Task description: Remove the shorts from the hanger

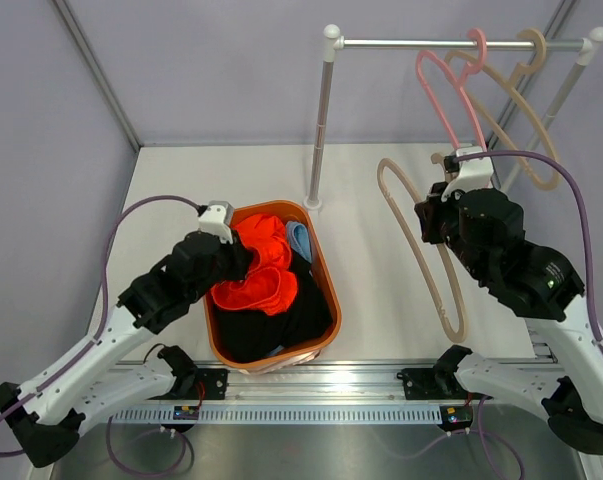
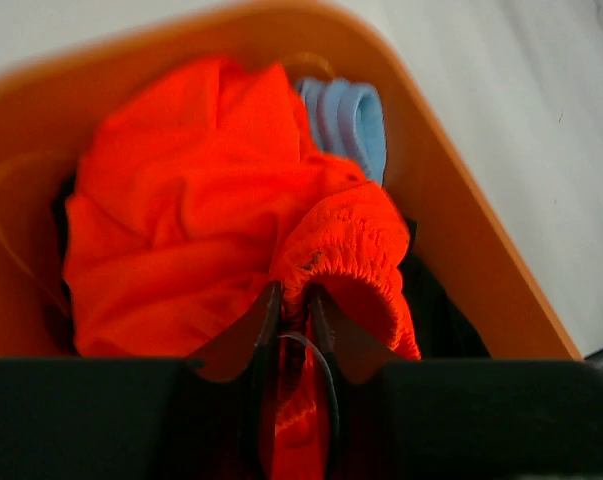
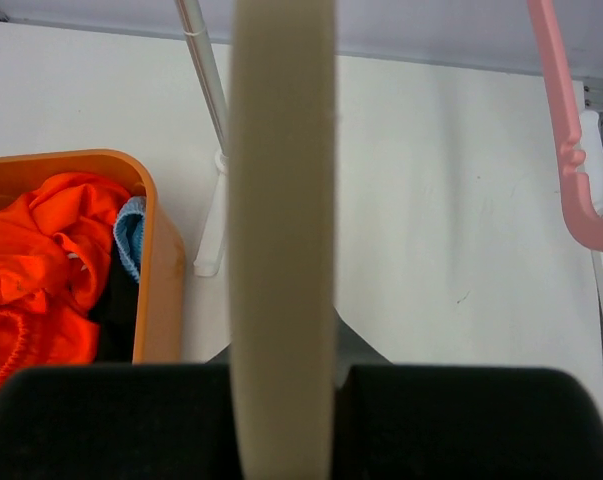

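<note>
Three shorts: orange pair (image 1: 261, 270), black pair (image 1: 256, 335), light blue pair (image 1: 300, 240); one basket (image 1: 329, 295); one pink hanger (image 1: 443, 100); two beige hangers (image 1: 412, 250) (image 1: 548, 182)

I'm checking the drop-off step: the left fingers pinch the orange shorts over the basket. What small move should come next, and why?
Probably open the left gripper wider and let go. The orange shorts already lie bunched inside the basket, and only a fold is pinched between the fingers.
</note>
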